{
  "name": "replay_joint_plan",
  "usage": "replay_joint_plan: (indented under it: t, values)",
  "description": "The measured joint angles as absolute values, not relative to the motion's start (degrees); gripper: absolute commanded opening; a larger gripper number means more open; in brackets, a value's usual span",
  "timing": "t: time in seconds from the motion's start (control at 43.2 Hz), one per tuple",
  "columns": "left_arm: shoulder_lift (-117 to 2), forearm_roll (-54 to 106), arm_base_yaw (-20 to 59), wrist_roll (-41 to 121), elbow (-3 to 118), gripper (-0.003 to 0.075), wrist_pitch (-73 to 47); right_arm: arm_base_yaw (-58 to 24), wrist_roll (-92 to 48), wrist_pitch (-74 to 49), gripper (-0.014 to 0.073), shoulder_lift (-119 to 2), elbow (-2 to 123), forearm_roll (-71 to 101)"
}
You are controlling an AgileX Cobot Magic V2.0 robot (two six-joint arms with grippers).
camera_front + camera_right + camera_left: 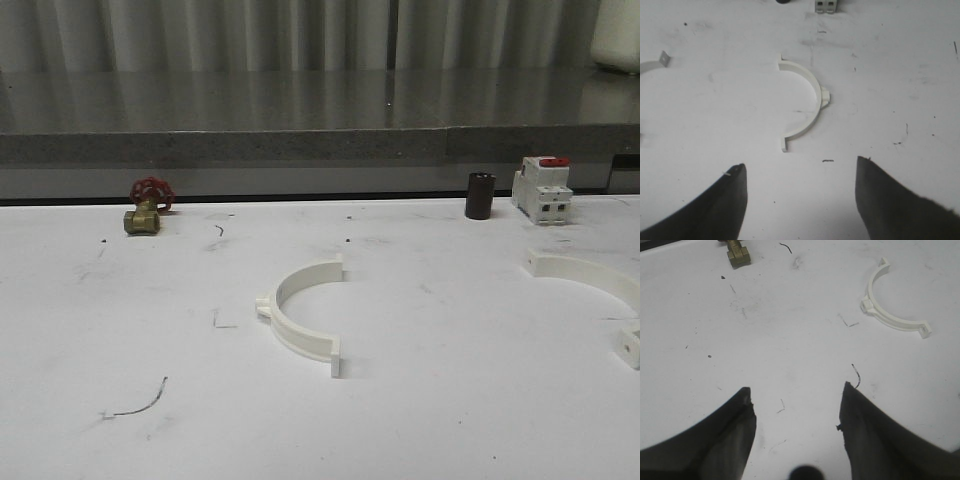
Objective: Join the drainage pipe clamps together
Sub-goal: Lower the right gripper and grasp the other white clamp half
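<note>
Two white drainage pipe clamps lie flat and apart on the white table. One half-ring (pixel 282 325) is at the table's centre, its gap facing right. The other (pixel 590 270) lies at the right edge, partly cut off by the frame. In the left wrist view my left gripper (pixel 797 395) is open and empty over bare table, with the centre clamp (pixel 871 290) well ahead and off to one side. My right gripper (pixel 801 167) is also open and empty. The right-hand clamp (pixel 817 95) lies just ahead of its fingertips, and an end tab of the centre clamp (pixel 661 60) shows at the frame's edge.
A brass valve with a red handwheel (pixel 148 207) stands at the back left. A dark cylinder (pixel 480 195) and a white breaker with a red top (pixel 543 188) stand at the back right. A grey ledge (pixel 320 145) bounds the table's far side.
</note>
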State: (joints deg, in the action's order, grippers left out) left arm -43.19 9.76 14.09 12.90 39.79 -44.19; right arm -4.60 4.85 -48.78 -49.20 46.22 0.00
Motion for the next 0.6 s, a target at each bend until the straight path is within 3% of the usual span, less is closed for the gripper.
replay_joint_plan:
  t: [0.278, 0.601]
  values:
    - [-43.19, 9.68, 14.09, 12.90, 39.79, 0.0375, -44.19, -3.91, 4.85, -53.22, 0.0500, -66.00, 56.41, -1.58]
    - [-43.19, 9.68, 14.09, 12.90, 39.79, 0.0375, -44.19, 2.95, 0.96, -53.21, 0.0500, -87.53, 63.34, 3.90]
